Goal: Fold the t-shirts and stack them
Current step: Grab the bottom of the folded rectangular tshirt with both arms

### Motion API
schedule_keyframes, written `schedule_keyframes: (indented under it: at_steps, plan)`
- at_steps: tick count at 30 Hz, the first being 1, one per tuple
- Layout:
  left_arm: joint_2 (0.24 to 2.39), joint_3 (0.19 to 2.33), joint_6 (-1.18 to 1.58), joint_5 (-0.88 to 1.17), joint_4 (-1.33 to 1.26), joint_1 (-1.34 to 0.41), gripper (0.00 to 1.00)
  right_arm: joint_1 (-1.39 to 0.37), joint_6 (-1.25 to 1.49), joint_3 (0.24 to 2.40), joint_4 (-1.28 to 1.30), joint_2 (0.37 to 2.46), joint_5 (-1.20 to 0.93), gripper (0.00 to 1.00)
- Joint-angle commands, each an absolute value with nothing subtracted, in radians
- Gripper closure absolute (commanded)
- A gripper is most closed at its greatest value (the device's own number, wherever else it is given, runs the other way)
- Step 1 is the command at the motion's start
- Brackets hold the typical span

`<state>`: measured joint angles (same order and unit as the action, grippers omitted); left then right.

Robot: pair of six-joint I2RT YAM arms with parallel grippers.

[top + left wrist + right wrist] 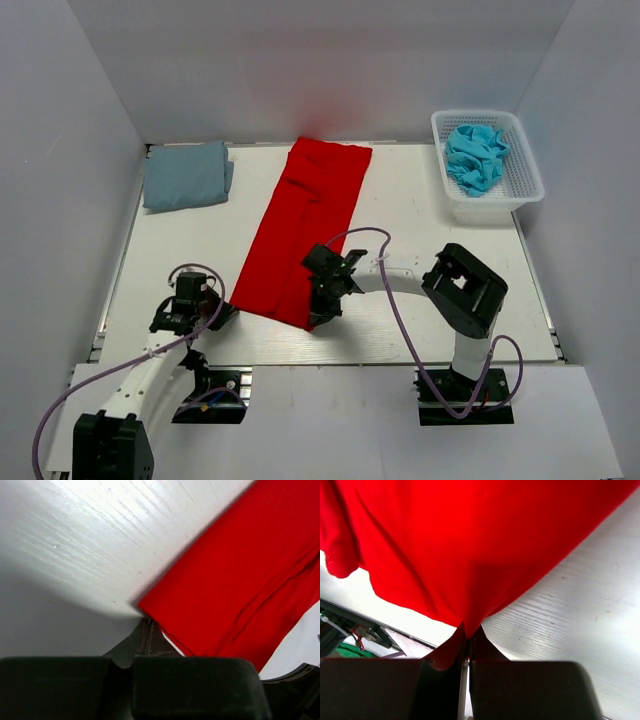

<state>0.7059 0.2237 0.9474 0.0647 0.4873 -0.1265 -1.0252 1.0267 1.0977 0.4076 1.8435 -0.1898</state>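
Observation:
The bright red t-shirt [305, 225] lies as a long folded strip down the middle of the table. My left gripper [225, 312] is shut just beside its near left corner [200, 595]. My right gripper [318, 318] is shut on its near right corner [465, 555], lifting it slightly. The dull grey-blue t-shirt [186, 175] lies folded at the back left. The turquoise t-shirt [476, 156] is crumpled in the basket at the back right.
A white mesh basket [520, 185] stands at the back right corner. White walls enclose the table on three sides. The table's near edge [330, 362] runs just behind both grippers.

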Motion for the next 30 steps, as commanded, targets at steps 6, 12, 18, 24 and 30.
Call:
schedule_keyframes:
  at_steps: [6,12,18,24,30]
  plan:
    - [0.809,0.264,0.893,0.069,0.565,-0.130,1.00,-1.026,0.988,1.072,0.420,1.743,-0.178,1.00]
    - [0.790,0.293,0.870,0.129,0.544,-0.130,0.47,-1.022,0.960,1.028,0.455,1.707,-0.163,1.00]
    - [0.790,0.307,0.833,0.297,0.509,-0.130,0.16,-0.985,0.928,0.936,0.508,1.619,-0.132,1.00]
    - [0.778,0.273,0.808,0.328,0.508,-0.149,0.18,-0.954,0.917,0.890,0.514,1.580,-0.141,1.00]
    - [0.838,0.229,0.795,0.348,0.457,-0.186,0.29,-0.943,0.908,0.907,0.472,1.606,-0.192,1.00]
